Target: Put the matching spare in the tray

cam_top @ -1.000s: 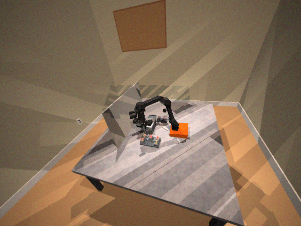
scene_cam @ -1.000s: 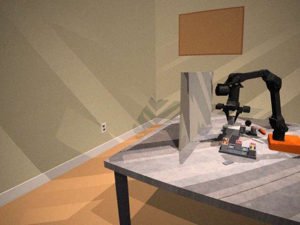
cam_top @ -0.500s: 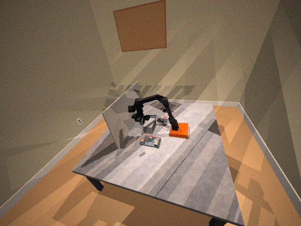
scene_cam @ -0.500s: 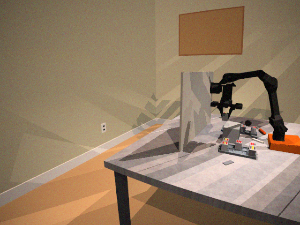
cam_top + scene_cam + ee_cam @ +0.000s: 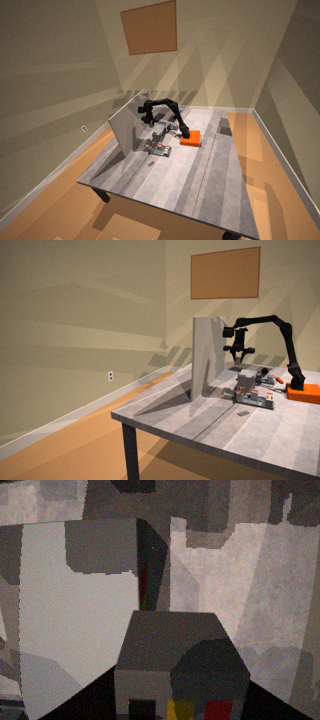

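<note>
- Close under the wrist camera: gripper (image 5: 175, 707) clamped on a grey spare (image 5: 175, 667), held off the table, yellow and red stripes facing the lens.
- Long axis along the fingers, striped end toward the wrist, far end pointing down at the table (image 5: 258, 426).
- Best carried level and low over the tray, wherever it lies; cannot tell from these views; release only once seated.
- Farther off: rack (image 5: 254, 398) of remaining spares, mounted unit (image 5: 246, 380), upright panel (image 5: 206, 356).

counter (image 5: 258, 431): grey, striped with light and shadow, dark legs | upright grey panel (image 5: 204, 356): stands on counter's far left part | screwdriver (image 5: 279, 379): orange handle, lies flat | small dark flat plate (image 5: 243, 413): lies alone on counter | brown board (image 5: 224, 273): on wall | wall outlet (image 5: 110, 376): above baseboard
</note>
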Controlling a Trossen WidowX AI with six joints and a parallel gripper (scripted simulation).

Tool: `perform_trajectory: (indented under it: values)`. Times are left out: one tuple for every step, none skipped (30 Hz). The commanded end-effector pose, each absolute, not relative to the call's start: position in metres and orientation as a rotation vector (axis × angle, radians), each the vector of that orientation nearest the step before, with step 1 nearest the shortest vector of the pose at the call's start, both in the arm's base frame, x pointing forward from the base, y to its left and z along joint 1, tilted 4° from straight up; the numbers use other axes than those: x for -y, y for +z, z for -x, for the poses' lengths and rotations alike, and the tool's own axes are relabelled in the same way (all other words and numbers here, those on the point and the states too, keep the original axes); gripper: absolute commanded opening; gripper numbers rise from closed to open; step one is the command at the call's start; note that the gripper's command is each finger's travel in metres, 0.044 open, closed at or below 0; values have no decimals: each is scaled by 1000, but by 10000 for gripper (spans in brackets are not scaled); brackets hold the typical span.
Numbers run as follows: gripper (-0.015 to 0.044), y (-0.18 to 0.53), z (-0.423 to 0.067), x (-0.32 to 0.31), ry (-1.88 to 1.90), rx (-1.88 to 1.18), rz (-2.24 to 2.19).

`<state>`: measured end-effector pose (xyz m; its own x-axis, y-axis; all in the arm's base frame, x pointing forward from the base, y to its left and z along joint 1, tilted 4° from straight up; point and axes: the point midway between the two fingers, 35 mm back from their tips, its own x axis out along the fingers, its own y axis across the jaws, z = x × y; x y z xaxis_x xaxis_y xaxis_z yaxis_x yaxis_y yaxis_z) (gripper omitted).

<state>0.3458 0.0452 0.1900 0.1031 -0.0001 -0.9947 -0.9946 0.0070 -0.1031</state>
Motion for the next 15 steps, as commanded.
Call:
perform_trajectory:
  values:
    - [0,192,-351,-26,1123,-1133,1251]
    - [0,192,-352,-20,1125,-1133,1252]
    - [0,192,-353,-14,1126,-1133,1254]
    - [0,192,-354,-8,1127,-1132,1256]
    - [0,192,-354,-3,1128,-1132,1257]
    - [0,192,-355,3,1129,-1132,1259]
    - [0,192,-355,9,1131,-1132,1260]
    - [0,192,-356,15,1132,-1131,1262]
    - [0,192,-356,21,1133,-1131,1264]
    - [0,192,-356,27,1134,-1131,1265]
    - [0,193,-356,33,1135,-1130,1267]
    - [0,193,-356,39,1137,-1130,1269]
    - [0,193,-356,45,1138,-1130,1270]
    - [0,193,-356,51,1139,-1129,1272]
    - [0,193,-355,56,1140,-1129,1274]
